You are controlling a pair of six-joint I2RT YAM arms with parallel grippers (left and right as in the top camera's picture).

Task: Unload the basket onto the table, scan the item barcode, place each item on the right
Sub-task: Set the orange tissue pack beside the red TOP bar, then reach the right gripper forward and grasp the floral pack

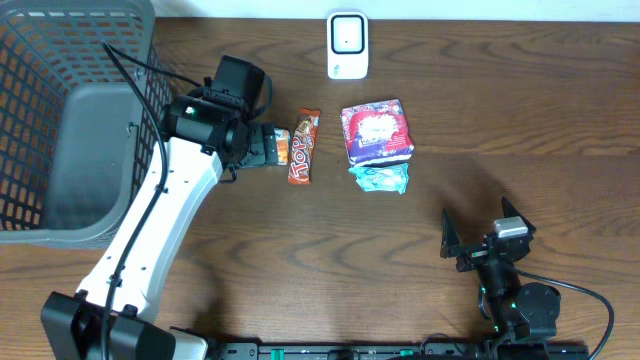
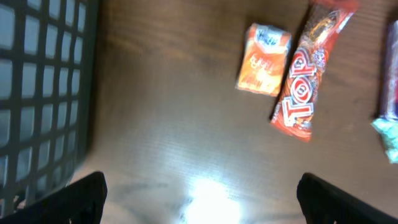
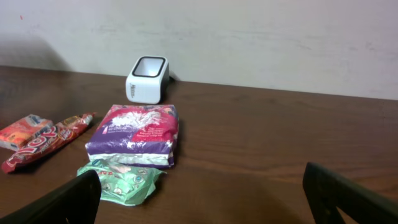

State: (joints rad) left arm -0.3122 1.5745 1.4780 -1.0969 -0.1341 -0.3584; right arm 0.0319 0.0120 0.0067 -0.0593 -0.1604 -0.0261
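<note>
A small orange snack pack (image 2: 263,60) lies flat on the table beside a red "Top" bar (image 2: 309,68). My left gripper (image 2: 199,205) hangs open just short of the pack, with only bare tabletop between its fingers. From overhead the left gripper (image 1: 268,146) sits right at the left of the orange pack (image 1: 282,148), with the red bar (image 1: 303,147) beyond. The white barcode scanner (image 1: 347,45) stands at the far edge. My right gripper (image 1: 478,232) rests open and empty at the front right, facing the scanner (image 3: 148,79).
A grey plastic basket (image 1: 70,120) fills the far left. A purple pack (image 1: 377,130) lies next to a green pack (image 1: 380,178) at mid-table, both ahead of the right gripper (image 3: 205,205). A wall rises behind the scanner.
</note>
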